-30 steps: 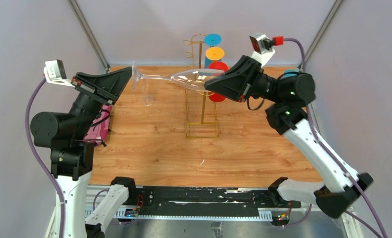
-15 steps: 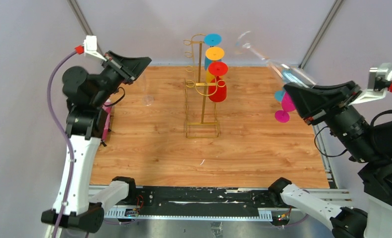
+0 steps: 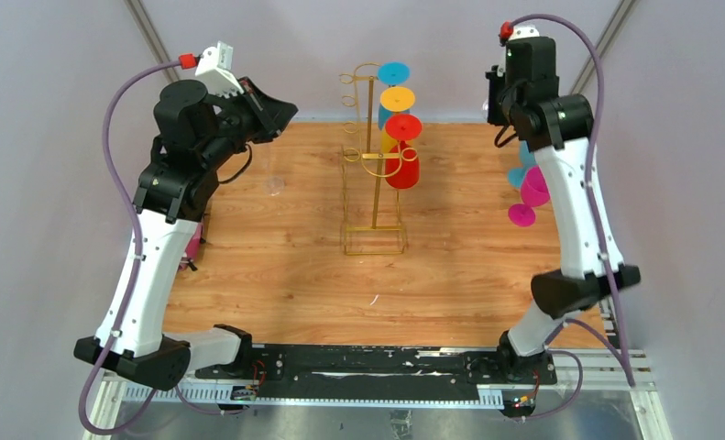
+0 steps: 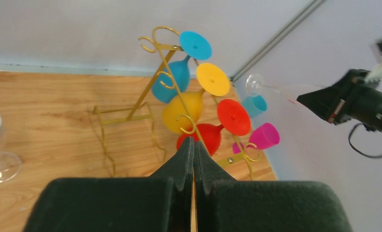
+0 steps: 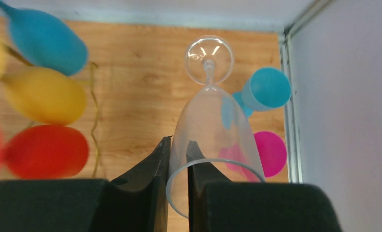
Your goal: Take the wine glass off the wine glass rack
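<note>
The gold wire wine glass rack (image 3: pixel 373 197) stands at the table's middle back, with blue, yellow and red glasses hanging on its hooks; it also shows in the left wrist view (image 4: pixel 150 92). My right gripper (image 5: pixel 178 145) is shut on the rim wall of a clear wine glass (image 5: pixel 210 116), one finger inside the bowl and one outside. It holds the glass in the air at the back right, away from the rack, foot pointing away from the gripper. The left wrist view shows that glass (image 4: pixel 268 88) too. My left gripper (image 4: pixel 193 142) is shut and empty, raised left of the rack.
A second clear glass (image 3: pixel 273 186) stands on the table at the back left. A teal glass (image 5: pixel 266 87) and a magenta glass (image 5: pixel 271 152) lie by the table's right edge, below my right gripper. A pink object (image 3: pixel 192 243) sits at the left edge.
My right arm has swung down and back to the rear right corner with the clear glass in it. My left arm has come down and moved slightly toward the rack.
</note>
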